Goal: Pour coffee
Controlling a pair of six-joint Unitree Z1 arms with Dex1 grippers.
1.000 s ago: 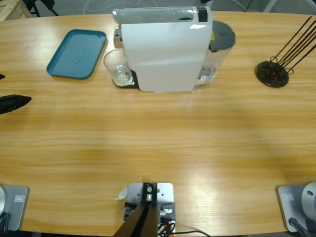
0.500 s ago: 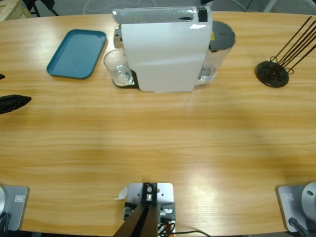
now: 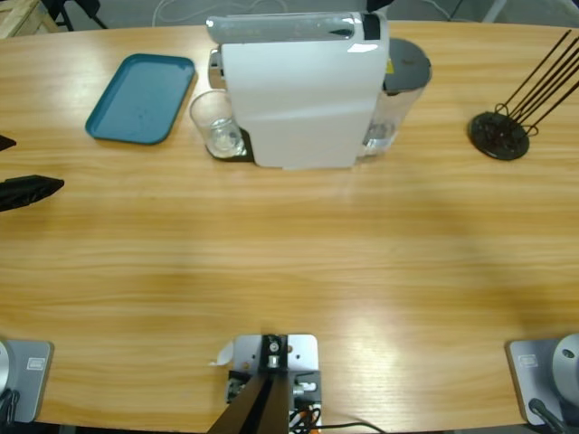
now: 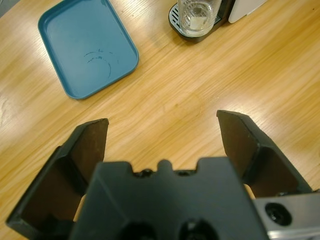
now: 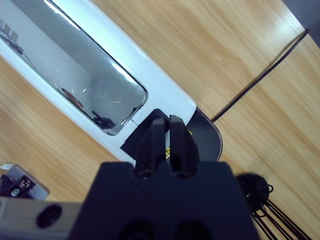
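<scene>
L gripper point(image 4: 162, 132) jaws wide over table point(image 4: 200, 110); R gripper point(image 5: 167, 131) jaws closed above coffee machine point(image 5: 100, 85).

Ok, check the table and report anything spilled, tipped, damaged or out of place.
Nothing stands out. The clear glass cup stands upright on the drip tray of the white coffee machine, with no liquid visible on the wooden table. The teal plastic tray lies flat, showing only faint scratch marks. The black wire stand sits upright.

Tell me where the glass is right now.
In the high view the glass stands on the coffee machine's drip tray, against its left side, with the blue tray just to its left; the left wrist view shows it at top centre.
</scene>
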